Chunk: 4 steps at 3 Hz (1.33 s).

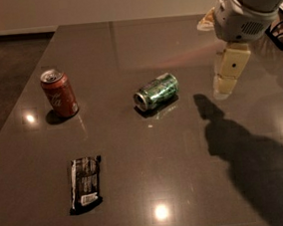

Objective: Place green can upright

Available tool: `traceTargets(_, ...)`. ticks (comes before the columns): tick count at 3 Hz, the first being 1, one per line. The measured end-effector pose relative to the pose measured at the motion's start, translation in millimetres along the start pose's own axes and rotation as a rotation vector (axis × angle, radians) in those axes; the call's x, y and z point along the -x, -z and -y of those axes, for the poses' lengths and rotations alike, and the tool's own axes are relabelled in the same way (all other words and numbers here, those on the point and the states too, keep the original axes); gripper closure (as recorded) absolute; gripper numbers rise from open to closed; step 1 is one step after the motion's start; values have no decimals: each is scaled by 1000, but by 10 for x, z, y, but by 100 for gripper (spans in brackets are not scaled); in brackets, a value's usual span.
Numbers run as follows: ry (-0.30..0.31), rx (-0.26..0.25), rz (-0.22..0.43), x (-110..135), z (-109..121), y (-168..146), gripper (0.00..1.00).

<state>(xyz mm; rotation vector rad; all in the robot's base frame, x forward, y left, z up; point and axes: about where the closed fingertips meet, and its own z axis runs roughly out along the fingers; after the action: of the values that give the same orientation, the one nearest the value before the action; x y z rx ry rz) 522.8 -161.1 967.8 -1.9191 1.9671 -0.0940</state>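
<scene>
**A:** Start big. What fills the frame?

**B:** A dark, glossy table takes up nearly all of it. From the upper right corner the pale robot arm reaches in, throwing a long shadow over the lower right.

**A:** And the gripper?

**B:** The gripper hangs below the arm's wrist at upper right, above the tabletop and pointing down. It stands wide open. It does not have the can, which lies well apart from it to the left.

**A:** Where exactly is the can?

**B:** The green can lies on its side near the middle of the frame. One silver end faces the lower left and its body runs toward the upper right. A red cola can stands upright at the left, well apart from it. A black snack bar wrapper lies flat at lower left.

**A:** How will the green one handle?

**B:** My guess is light, thin-walled and smooth. It probably rolls at a nudge on that slick surface and dents under a hard squeeze.

**A:** So where should it be held?

**B:** I'd take it across the round body, about midway along, with the jaws square to its long axis. A moderate squeeze should do. Then tip it onto a silver end and let go only once it sits flat.
</scene>
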Motion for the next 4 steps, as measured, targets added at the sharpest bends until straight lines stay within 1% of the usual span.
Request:
traceTargets(1, 110, 33, 26, 197, 173, -209, 0)
traceTargets(2, 227, 89, 33, 396, 269, -468, 0)
traceTargets(3, 325, 143, 19, 569, 311, -706, 0)
traceTargets(4, 406, 188, 0, 730, 262, -907, 0)
